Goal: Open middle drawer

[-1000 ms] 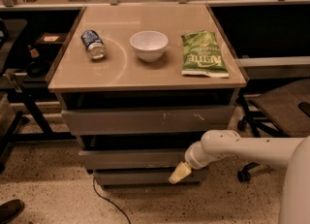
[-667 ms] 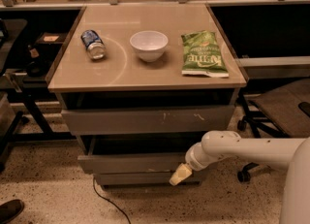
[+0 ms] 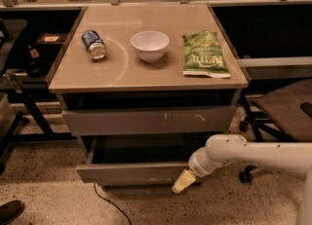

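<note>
The middle drawer point(image 3: 131, 173) is a plain grey front without marks, pulled partly out of the cabinet, with its dark box interior point(image 3: 146, 151) showing behind the front. Above it sits the top drawer front point(image 3: 146, 120) with white scratch marks, partly open. The lowest drawer is mostly hidden under the open middle one. My gripper point(image 3: 179, 185), cream-tipped on a white arm point(image 3: 253, 155) that reaches in from the right, is at the lower right edge of the middle drawer front, touching or very close to it.
On the cabinet top point(image 3: 146, 75) lie a tipped can point(image 3: 93, 44), a white bowl point(image 3: 149, 45) and a green chip bag point(image 3: 204, 54). An office chair point(image 3: 287, 107) stands at the right, a black cable point(image 3: 107, 204) lies on the floor, and dark furniture point(image 3: 19, 73) stands at the left.
The middle drawer has slid further out toward the camera. My gripper has moved with its front, toward the camera.
</note>
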Controlling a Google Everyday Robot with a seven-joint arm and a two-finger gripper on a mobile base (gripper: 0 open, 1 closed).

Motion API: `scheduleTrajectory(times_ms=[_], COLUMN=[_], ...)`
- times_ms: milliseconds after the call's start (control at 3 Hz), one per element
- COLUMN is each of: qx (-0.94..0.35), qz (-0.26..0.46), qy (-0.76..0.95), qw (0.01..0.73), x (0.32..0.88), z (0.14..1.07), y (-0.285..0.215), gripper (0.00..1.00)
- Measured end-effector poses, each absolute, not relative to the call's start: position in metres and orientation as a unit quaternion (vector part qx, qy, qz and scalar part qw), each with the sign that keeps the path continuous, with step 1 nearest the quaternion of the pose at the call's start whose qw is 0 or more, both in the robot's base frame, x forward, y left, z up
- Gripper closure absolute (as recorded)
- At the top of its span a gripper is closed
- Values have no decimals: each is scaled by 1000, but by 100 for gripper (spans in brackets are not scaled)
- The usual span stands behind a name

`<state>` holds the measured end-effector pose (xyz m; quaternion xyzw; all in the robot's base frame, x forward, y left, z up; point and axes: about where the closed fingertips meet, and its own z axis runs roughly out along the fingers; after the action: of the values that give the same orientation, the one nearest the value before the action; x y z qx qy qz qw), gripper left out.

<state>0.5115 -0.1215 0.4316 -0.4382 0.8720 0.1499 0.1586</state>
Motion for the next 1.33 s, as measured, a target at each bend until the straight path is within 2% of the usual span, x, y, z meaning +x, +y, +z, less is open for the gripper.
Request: scheduleTrajectory(times_ms=[1333], qx=[-443], qz=[150], qy=[874], qw=[132], x=[508], z=[409], y=[-125], gripper=[0])
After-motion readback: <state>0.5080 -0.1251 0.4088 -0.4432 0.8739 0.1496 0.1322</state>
